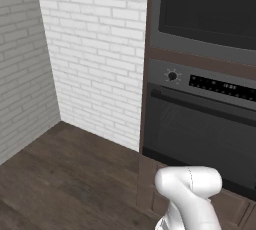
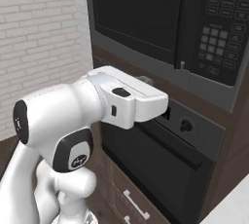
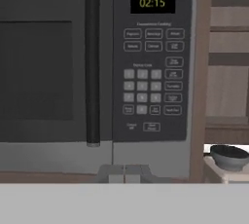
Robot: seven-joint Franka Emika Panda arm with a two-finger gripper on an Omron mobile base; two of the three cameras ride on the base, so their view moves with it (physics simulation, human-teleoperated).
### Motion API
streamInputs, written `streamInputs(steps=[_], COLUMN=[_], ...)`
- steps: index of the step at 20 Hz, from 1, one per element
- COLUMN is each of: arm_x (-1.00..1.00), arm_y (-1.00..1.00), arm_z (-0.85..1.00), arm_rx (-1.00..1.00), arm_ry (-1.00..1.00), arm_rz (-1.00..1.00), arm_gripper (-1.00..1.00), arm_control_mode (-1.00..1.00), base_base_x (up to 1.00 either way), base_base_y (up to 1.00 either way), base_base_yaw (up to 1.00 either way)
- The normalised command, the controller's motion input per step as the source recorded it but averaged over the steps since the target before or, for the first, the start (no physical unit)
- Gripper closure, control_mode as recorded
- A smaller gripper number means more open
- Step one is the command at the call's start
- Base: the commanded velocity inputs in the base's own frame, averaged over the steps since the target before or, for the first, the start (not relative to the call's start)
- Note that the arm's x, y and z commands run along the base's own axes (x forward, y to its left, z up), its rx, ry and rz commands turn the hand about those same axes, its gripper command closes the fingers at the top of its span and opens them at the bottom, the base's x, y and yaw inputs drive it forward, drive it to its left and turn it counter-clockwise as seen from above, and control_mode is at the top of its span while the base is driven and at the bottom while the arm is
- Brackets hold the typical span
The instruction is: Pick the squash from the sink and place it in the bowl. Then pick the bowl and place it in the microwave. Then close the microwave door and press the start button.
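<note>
The microwave door [image 3: 48, 72] is closed flat against the black microwave [image 2: 146, 18], its tall dark handle [image 3: 92, 62] upright beside the keypad [image 3: 151, 79]. The display [image 3: 152, 2] reads 02:15. My gripper [image 3: 125, 172] is shut with nothing between its fingertips. It faces the microwave front a short way off, level with the grey strip under the keypad. In the right base view my white hand [image 2: 138, 102] hovers just under the microwave's lower edge. A dark round bowl [image 3: 228, 156] sits on a pale counter at lower right. The squash and the sink are out of view.
Below the microwave sits a black oven [image 1: 200, 129] with a knob [image 1: 172, 76] and a long handle. A white brick wall [image 1: 95, 49] stands to the left. Wooden cabinet fronts [image 3: 228, 72] flank the microwave on the right. Dark wood floor [image 1: 65, 174] lies at lower left.
</note>
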Motion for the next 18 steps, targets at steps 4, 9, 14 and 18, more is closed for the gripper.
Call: streamInputs(steps=[4, 9, 14, 18], arm_x=[0.0, 0.0, 0.0, 0.01], arm_y=[-0.22, -0.25, -0.05, 0.0], arm_z=[0.04, 0.05, 0.13, 0.09], arm_rx=[0.17, 0.13, 0.02, 0.0], arm_ry=[0.0, 0.0, -0.02, -0.12], arm_rz=[0.0, 0.0, 0.0, 0.0], arm_gripper=[1.0, 1.0, 1.0, 1.0], arm_control_mode=[-1.0, -1.0, -1.0, -1.0], base_base_x=[0.0, 0.0, 0.0, 0.0], base_base_y=[0.0, 0.0, 0.0, 0.0], base_base_yaw=[0.0, 0.0, 0.0, 0.0])
